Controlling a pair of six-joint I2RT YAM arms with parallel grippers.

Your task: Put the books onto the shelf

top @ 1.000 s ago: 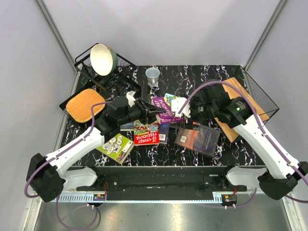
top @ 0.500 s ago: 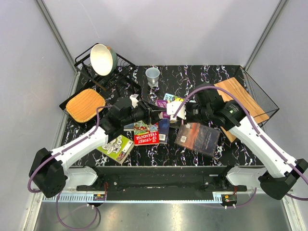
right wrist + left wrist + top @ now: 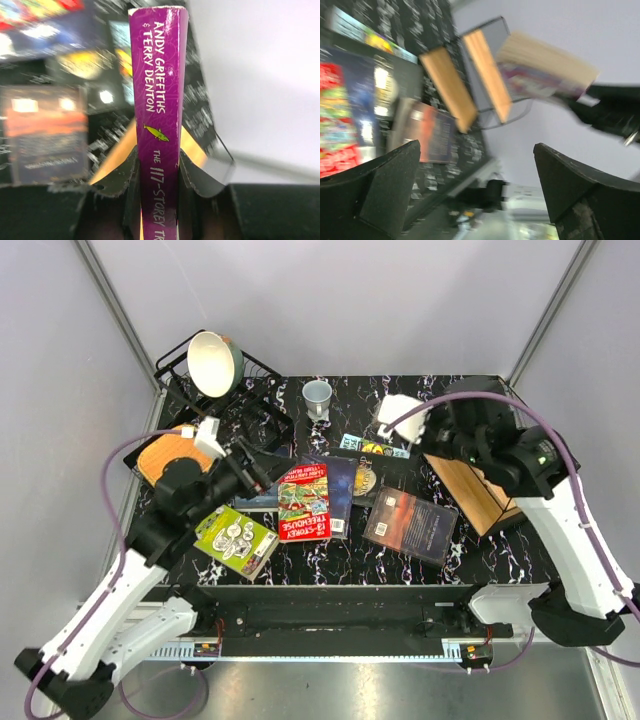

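My right gripper is shut on the spine of a purple book and holds it upright in the air. In the top view that book hangs just left of the shelf, a wooden rack on a black wire frame at the right. My left gripper stands open and empty above the table's left side. Flat on the table lie a red book, a lime green book, a dark brown book, a black book with a gold disc and a teal book.
A black wire dish rack with a bowl stands at the back left. An orange cutting board lies beside the left arm. A grey cup sits at the back middle.
The left gripper let go of the purple book, opened and drew back to the left. The right gripper closed on that book and lifted it up and right toward the shelf.
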